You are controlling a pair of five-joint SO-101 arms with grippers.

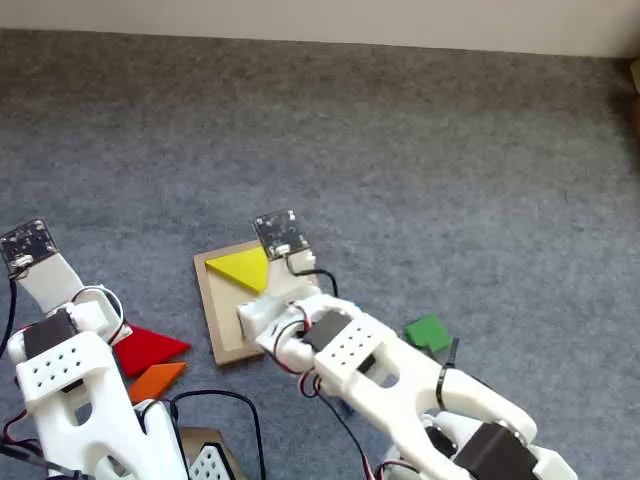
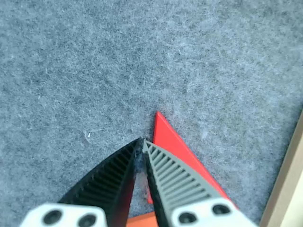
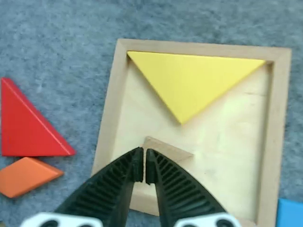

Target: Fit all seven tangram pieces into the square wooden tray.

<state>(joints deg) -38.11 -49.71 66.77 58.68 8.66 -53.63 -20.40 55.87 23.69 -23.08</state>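
Resting in the tray [image 3: 110,118], the yellow triangle [image 3: 191,85] hugs one wall, likely to leave room; right jaws hold a wooden piece [image 3: 170,151] over the tray, left jaws, together, by the red triangle [image 2: 182,151] outside.

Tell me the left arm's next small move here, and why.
Probably open the left gripper and lower it onto the red triangle. It is shut by that piece's corner, and the piece lies on the carpet outside the tray, where the yellow triangle already sits.
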